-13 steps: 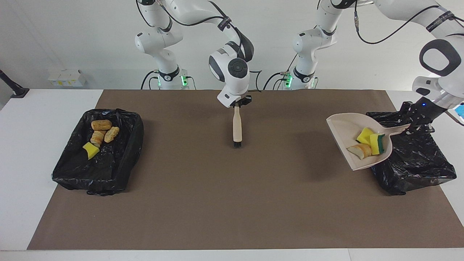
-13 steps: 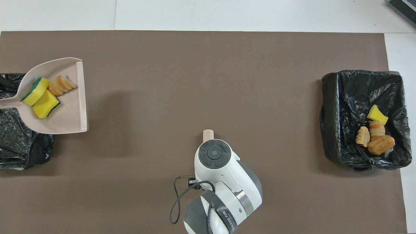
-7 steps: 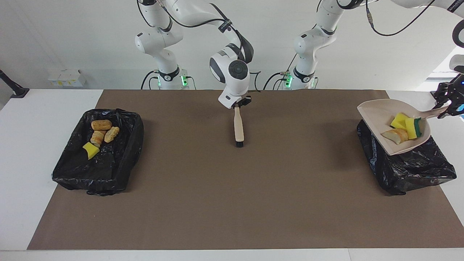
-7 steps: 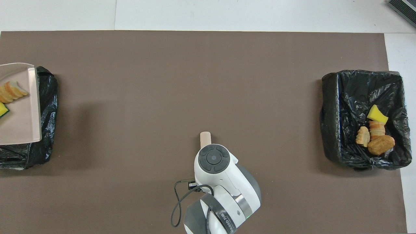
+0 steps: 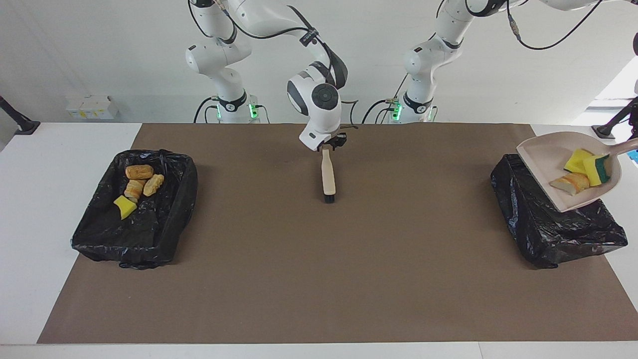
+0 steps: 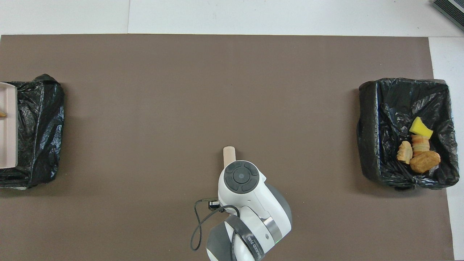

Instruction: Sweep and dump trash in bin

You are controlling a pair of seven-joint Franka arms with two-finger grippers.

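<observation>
facing view: high camera across the table, looking at both arm bases and down on the whole brown mat [image 5: 319, 279]. overhead view: camera high above the robots' end, looking forward and steeply down, half a turn from the first. shared: the mat, the brush [image 5: 327, 175] [image 6: 229, 155] at its middle, the two black-lined bins [image 5: 134, 209] [image 6: 402, 127] at its ends.
</observation>
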